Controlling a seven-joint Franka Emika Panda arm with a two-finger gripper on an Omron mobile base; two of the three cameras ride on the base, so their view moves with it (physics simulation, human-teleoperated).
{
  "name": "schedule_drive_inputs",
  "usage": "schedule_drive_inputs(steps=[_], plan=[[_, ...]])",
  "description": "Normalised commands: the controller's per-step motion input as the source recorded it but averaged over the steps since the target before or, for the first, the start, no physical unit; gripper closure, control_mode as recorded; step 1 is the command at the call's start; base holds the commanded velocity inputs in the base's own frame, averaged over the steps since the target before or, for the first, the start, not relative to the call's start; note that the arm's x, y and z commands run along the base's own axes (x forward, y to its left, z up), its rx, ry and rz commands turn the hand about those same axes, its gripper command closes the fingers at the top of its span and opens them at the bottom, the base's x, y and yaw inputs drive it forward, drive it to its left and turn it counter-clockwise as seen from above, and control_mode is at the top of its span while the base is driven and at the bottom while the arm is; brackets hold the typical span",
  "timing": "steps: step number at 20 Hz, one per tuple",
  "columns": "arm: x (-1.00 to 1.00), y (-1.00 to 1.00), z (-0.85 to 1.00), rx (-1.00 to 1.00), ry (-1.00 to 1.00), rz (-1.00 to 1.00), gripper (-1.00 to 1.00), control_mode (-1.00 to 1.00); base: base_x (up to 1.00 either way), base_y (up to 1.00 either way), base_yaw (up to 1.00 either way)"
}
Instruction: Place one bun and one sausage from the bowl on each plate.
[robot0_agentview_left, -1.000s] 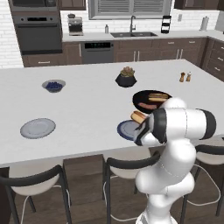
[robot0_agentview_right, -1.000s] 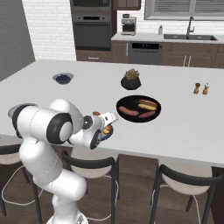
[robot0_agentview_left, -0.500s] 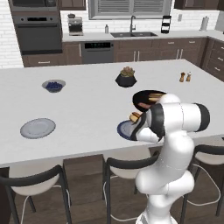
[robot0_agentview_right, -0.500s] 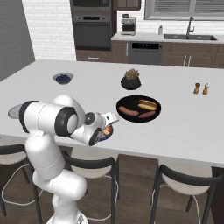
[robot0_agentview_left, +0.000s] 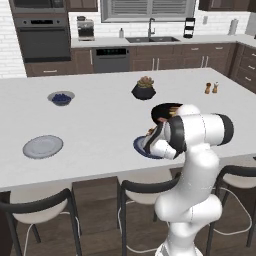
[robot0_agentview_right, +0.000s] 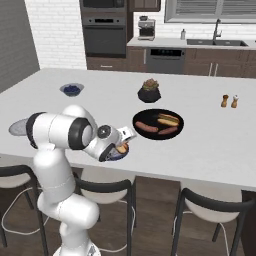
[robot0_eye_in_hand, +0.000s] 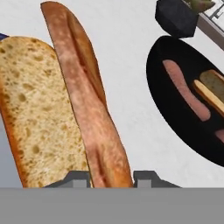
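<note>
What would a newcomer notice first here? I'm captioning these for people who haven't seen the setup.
The white arm bent low over the blue-rimmed plate at the island's near edge, its gripper shut on a sausage beside a bun. Just beyond sits the black bowl with more sausages and a bun; the pale grey plate lies bare, far left.

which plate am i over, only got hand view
observer: the blue-rimmed plate, by the front edge of the counter
operator: and the other plate
observer: the grey plate lies far off to the arm's left, nothing on it
</note>
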Motion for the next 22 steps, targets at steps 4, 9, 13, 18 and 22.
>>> schedule_drive_inputs(steps=[4,9,13,18,22], plan=[[-0.29,0.54,-0.08,0.0,0.0,-0.01,-1.0,-1.0,0.0,0.0,0.0],[-0.25,0.13,0.28,0.0,-0.02,-0.04,-1.0,-1.0,0.0,0.0,0.0],[-0.06,0.0,0.56,0.01,0.0,-0.04,-1.0,-1.0,0.0,0.0,0.0],[0.03,0.0,0.65,0.04,0.06,-0.06,-1.0,-1.0,0.0,0.0,0.0],[0.27,0.0,0.12,0.01,0.19,-0.08,-1.0,-1.0,0.0,0.0,0.0]])
